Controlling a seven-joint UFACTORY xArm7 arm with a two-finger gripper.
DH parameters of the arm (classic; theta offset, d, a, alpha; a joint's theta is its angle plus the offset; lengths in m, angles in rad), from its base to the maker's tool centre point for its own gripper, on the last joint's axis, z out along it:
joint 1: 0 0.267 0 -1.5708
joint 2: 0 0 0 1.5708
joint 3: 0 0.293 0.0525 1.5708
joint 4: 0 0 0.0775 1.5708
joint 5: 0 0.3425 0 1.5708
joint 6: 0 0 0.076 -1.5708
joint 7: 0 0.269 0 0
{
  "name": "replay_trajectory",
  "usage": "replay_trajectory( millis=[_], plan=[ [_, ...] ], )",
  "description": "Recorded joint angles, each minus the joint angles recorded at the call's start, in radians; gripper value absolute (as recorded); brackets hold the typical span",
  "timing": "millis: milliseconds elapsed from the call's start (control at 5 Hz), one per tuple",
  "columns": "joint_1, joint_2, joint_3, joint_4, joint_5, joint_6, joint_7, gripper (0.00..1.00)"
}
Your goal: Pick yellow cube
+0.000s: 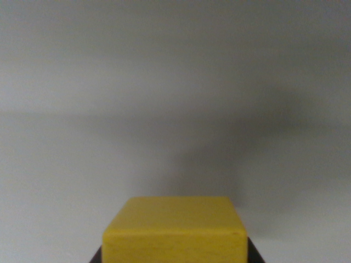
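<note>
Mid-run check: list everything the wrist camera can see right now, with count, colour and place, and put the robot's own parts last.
yellow cube: one, yellow, bottom centre of the wrist view, cut off by the lower edge; its top face and near face show.
surface: one, plain grey-white, fills the rest of the view; a soft dark shadow lies on it above and to the wrist view's right of the cube.
dark parts: two small black slivers at the bottom edge, one at each lower corner of the cube; possibly the jaws, but too little shows to tell, or to say whether they are open or shut.
</note>
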Motion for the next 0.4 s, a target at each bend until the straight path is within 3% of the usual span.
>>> replay_trajectory(
  millis=[200,400],
  plan=[
    [0.0,0.0,0.0,0.0,0.0,0.0,0.0,1.0],
    [-0.0002,-0.008,0.0,0.026,-0.0008,0.034,0.002,1.0]
  ],
)
